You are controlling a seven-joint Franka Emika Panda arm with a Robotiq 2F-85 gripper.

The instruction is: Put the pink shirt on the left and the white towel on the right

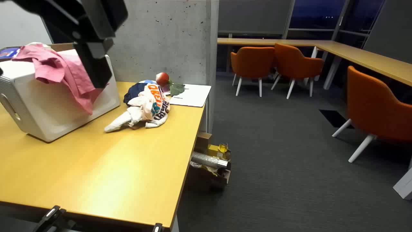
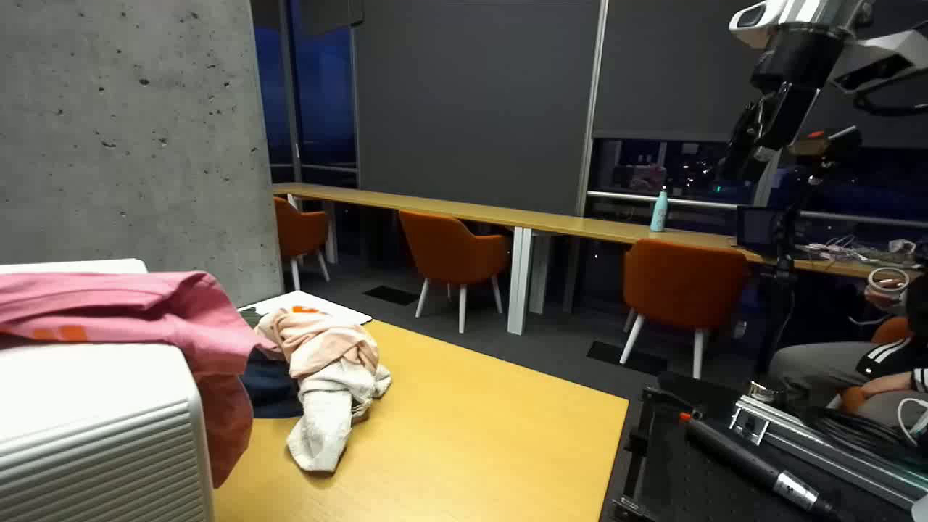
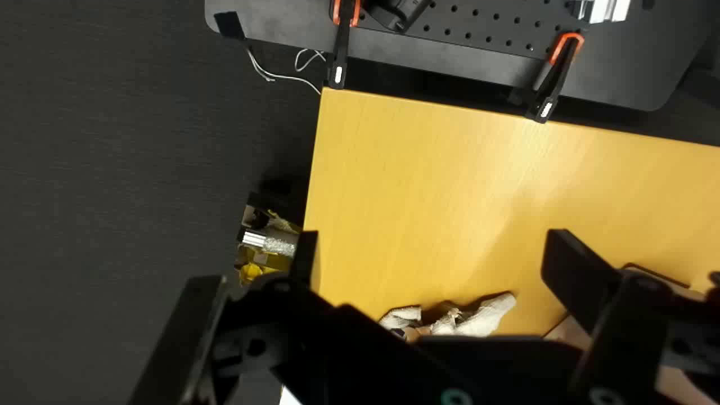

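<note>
Pink shirt (image 1: 69,71): soft matte fabric, slung over the top of the white box (image 1: 58,112) and hanging down its wall in loose folds to a pointed tip
White box: stiff and smooth, edges rounded, one end finely ribbed and pierced by an oblong slot; it stands on the yellowish, wood-grained table (image 1: 112,180)
White towel (image 1: 123,120): off-white, rumpled, rough-looking, on the table just beside the white box; one end runs out as a blunt tongue, and where the rest goes under the printed cloth (image 1: 156,100) is hard to tell
Printed cloth: pale peach, bunched, with orange, teal and dark lettering bent by the creases
Navy cloth (image 1: 135,90): crumpled, touching the printed cloth
End effector (image 3: 432,244): black and blocky, jaws spread wide, the table showing in the gap; in an exterior view the end effector (image 2: 750,161) hangs in the air, well apart from the fabrics
White panel (image 1: 193,96): thin, flat, lying on the table by the pitted concrete pillar (image 1: 164,38)
Rounded red-and-white object (image 1: 163,78): just behind the printed cloth in an exterior view, next to a flat green leaf shape (image 1: 177,89)
Clamps (image 3: 556,84): slim, black with orange parts, at the table edge beside a black plate (image 3: 450,53) punched with round holes
Chairs (image 2: 453,250): orange, rounded shells on tapering white legs
</note>
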